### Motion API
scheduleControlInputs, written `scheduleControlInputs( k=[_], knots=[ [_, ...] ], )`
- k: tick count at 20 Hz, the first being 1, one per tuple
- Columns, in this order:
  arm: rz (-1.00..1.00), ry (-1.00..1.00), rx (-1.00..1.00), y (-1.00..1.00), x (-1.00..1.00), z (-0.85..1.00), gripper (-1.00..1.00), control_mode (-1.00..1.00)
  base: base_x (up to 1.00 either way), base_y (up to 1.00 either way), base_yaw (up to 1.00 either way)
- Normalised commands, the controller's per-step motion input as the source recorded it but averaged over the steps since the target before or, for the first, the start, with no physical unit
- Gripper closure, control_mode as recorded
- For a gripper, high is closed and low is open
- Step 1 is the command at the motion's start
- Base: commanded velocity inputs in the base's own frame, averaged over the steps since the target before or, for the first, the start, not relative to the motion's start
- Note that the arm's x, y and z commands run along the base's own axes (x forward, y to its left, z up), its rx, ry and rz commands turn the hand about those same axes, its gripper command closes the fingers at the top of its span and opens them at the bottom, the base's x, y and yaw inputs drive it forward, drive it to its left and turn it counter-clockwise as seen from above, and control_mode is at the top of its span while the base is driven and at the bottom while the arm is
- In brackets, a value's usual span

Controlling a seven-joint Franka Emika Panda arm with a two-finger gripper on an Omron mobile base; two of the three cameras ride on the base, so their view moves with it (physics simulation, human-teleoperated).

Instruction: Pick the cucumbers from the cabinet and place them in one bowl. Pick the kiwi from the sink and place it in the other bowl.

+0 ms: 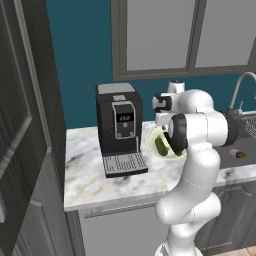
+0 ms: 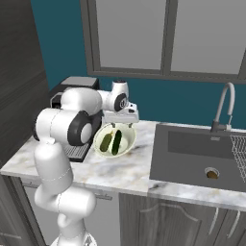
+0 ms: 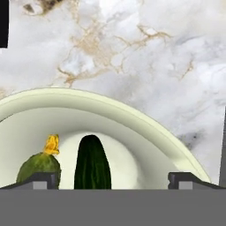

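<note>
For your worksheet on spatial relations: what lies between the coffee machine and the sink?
The cream bowl holding two cucumbers, on the marble counter, in the right base view.

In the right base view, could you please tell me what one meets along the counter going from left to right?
coffee machine → cream bowl holding two cucumbers → sink → kiwi in the basin → tap

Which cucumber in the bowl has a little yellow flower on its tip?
The left cucumber in the hand view, the rounder one. The cucumber beside it is darker, plain-tipped and sits between the claw tips.
</note>
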Motion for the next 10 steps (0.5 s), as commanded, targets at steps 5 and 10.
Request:
scheduleControlInputs(
  k=[5,10],
  knots=[
    [0.01,-0.04,0.0,-0.02,0.45,-0.17,-1.0,-1.0,0.0,0.0,0.0],
    [0.0,0.0,0.0,-0.05,0.42,-0.14,-1.0,-1.0,0.0,0.0,0.0]
  ],
)
